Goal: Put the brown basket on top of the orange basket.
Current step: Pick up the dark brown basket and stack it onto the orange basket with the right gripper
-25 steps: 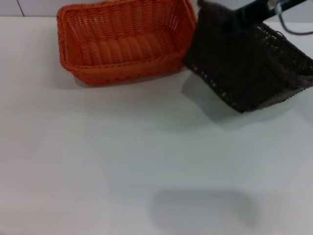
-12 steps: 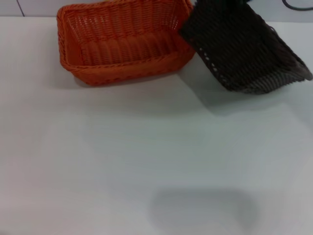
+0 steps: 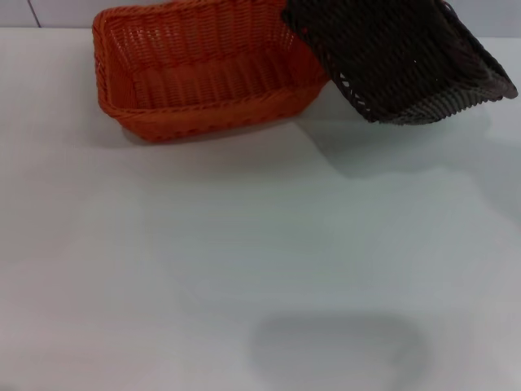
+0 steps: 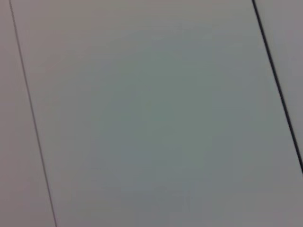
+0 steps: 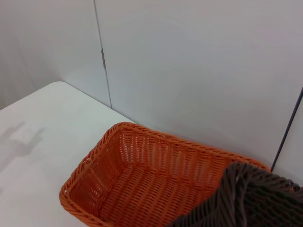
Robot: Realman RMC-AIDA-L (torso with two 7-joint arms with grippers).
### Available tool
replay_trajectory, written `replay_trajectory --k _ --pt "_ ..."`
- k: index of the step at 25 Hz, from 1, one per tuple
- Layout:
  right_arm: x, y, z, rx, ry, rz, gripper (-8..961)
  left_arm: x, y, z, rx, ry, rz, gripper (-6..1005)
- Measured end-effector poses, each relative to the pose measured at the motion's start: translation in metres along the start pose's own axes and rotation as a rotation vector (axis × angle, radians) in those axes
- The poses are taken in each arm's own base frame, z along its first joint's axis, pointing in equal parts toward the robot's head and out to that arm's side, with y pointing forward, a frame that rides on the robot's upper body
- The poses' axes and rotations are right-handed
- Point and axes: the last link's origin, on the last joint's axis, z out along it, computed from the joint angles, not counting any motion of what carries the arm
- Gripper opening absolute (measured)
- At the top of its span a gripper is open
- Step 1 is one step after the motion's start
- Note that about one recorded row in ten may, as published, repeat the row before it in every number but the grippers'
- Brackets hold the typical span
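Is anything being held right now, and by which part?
The brown basket hangs tilted off the table, overlapping the orange basket, so it is being carried. The right gripper is holding it.

You will find no readable text, labels, brands, numbers or signs on anything in any of the views.

My table (image 3: 244,269) is a plain white surface. The orange basket (image 3: 203,69) sits directly on it at the far edge, close to the wall. The brown basket's shadow falls on the table beside it.
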Motion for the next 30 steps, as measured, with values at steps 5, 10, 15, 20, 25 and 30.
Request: replay_trajectory --k 5,10,15,20,25,30 --pt "-0.003 0.009 -0.005 -0.001 -0.013 -0.042 180 0.001 0.002 0.001 -0.007 0.002 0.002 717" --pt "-0.012 0.019 -0.018 0.008 -0.06 -0.091 181 0.001 0.003 0.0 -0.008 0.002 -0.001 716" --pt "-0.017 0.032 -0.035 0.023 -0.111 -0.178 181 0.0 0.004 0.0 -0.01 0.0 -0.001 716" --pt "-0.017 0.053 -0.028 -0.007 -0.121 -0.353 181 0.0 0.006 -0.001 -0.011 0.0 -0.004 715" --pt "-0.008 0.092 -0.008 -0.053 -0.096 -0.698 181 0.001 0.009 -0.001 -0.016 0.002 -0.007 714" --pt "0.008 0.122 0.01 -0.081 -0.097 -1.116 181 0.0 0.012 -0.003 -0.016 0.0 -0.012 714"
